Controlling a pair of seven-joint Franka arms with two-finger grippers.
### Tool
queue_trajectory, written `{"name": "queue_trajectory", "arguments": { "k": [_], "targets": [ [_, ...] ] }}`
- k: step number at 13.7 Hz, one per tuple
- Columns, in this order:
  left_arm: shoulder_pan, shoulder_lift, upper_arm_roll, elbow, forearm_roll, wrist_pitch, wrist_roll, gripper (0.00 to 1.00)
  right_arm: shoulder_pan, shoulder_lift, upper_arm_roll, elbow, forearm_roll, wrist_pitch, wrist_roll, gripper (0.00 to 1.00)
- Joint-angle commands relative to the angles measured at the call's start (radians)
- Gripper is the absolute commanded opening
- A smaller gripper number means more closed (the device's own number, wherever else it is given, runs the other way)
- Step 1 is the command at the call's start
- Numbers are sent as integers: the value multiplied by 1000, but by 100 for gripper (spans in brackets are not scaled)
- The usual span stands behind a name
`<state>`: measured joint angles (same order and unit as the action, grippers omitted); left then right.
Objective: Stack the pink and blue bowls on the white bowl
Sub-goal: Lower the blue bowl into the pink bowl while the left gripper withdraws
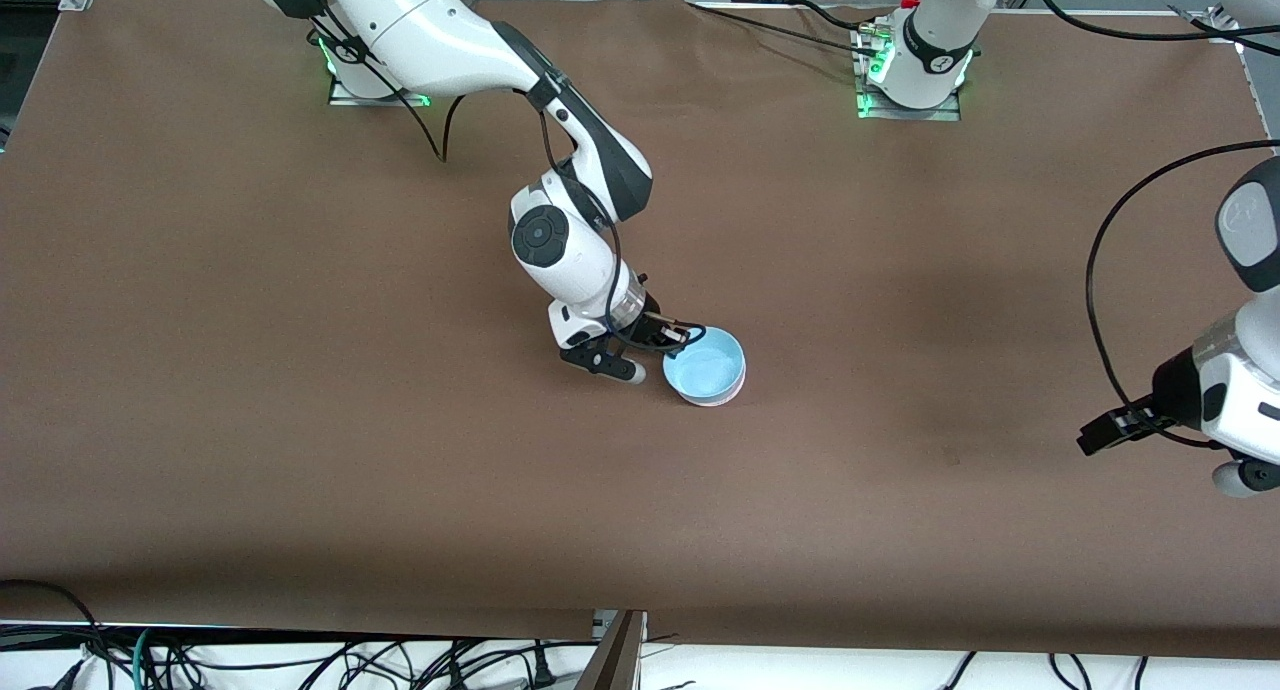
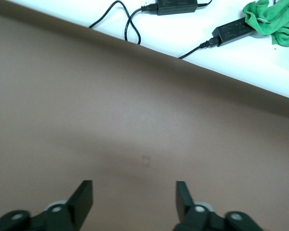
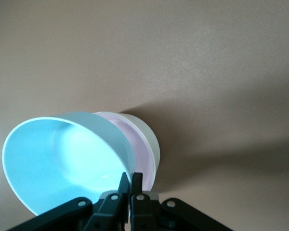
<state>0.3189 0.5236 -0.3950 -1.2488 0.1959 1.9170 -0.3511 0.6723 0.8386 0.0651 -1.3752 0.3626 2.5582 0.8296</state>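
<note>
Bowls number three, one blue bowl point(image 3: 62, 159) held above one pink bowl point(image 3: 137, 154) inside one white bowl point(image 3: 149, 139) mid-table, the right gripper point(image 3: 130, 185) pinching the blue rim at nine o'clock, while the left gripper point(image 2: 134, 199) moves, spread wide, over bare table point(image 1: 300, 420).
</note>
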Motion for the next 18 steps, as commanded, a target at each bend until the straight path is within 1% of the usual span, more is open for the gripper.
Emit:
{"name": "queue_trajectory", "arguments": {
  "k": [1,2,3,6,8,10,12,13,14,17,18],
  "targets": [
    [38,-25,-10,63,-10,-86,151,91,23,30,-7,35,12,16,10,0],
    [40,-34,-8,69,-12,-117,184,94,23,36,-7,36,13,17,10,0],
    [42,-40,-10,69,-12,-128,190,100,27,39,-7,36,13,22,10,0],
    [35,-92,-18,69,-6,-141,190,100,32,43,-7,35,12,33,6,0],
    [17,-154,-34,62,-12,-163,187,100,32,50,-7,36,10,34,2,0],
    [15,-201,-94,68,-13,-269,181,100,33,51,-7,36,7,34,-1,0],
    [15,-260,-111,69,-44,-366,149,100,33,53,-8,35,1,33,-1,0],
    [15,-270,-110,69,-65,-387,124,100,33,53,-8,35,-7,33,-1,0],
    [12,-271,-111,69,-59,-388,118,100,33,54,-7,35,-8,34,-1,0],
    [2,-258,-110,69,-59,-377,122,100,35,57,-8,35,-17,33,-1,0],
    [0,-248,-108,66,-58,-356,123,100,35,56,-8,35,-20,33,-3,0]
  ]
}}
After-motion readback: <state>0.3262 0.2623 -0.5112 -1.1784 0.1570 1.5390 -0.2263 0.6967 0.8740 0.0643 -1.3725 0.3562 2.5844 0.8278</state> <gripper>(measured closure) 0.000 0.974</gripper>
